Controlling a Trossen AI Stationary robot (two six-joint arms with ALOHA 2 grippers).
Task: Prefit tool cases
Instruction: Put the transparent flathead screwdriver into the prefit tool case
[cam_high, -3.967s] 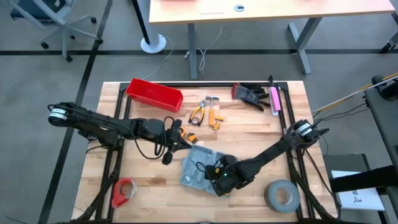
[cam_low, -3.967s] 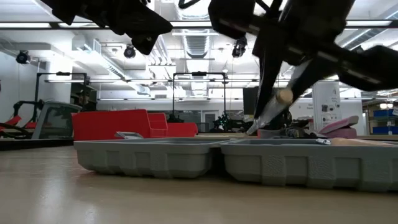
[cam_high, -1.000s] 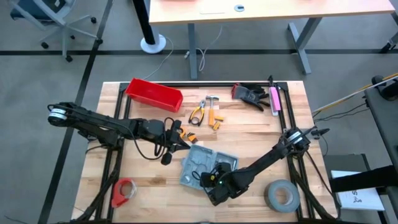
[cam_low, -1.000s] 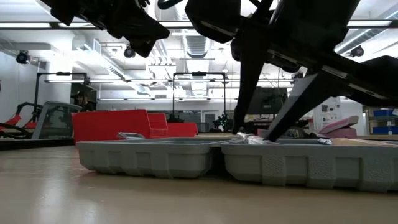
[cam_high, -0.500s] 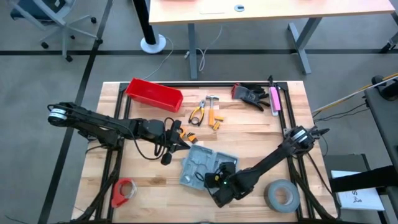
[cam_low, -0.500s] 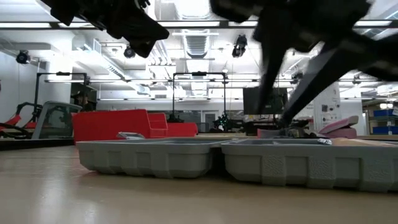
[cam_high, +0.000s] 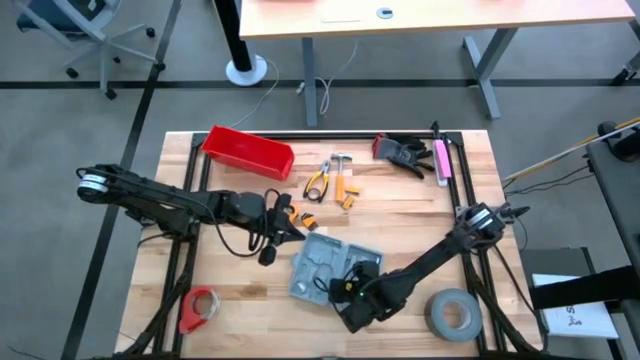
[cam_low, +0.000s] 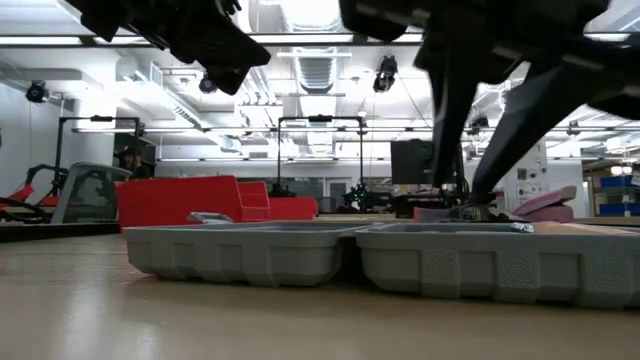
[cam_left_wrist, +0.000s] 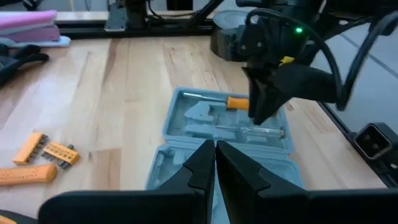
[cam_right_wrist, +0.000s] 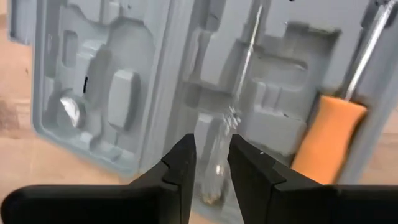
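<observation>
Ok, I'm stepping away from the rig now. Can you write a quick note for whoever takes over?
Left gripper: shut, empty, hovering at the far edge of the tool case.
Right gripper: fingers apart, straddling the clear-handled screwdriver lying in its recess.
Tool case: open, flat on the table.
Done: orange-handled screwdriver and clear-handled screwdriver are in the case.
Left: pliers, hammer and orange bit holders remain on the table.

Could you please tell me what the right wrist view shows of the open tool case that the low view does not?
Only the right wrist view shows the tool case's moulded recesses from above, with a clear-handled screwdriver and an orange-handled screwdriver lying in them, and the right gripper directly over the clear handle. Only the low view shows the case's outer side walls and the red bin behind. Both show the case lying open.
</observation>
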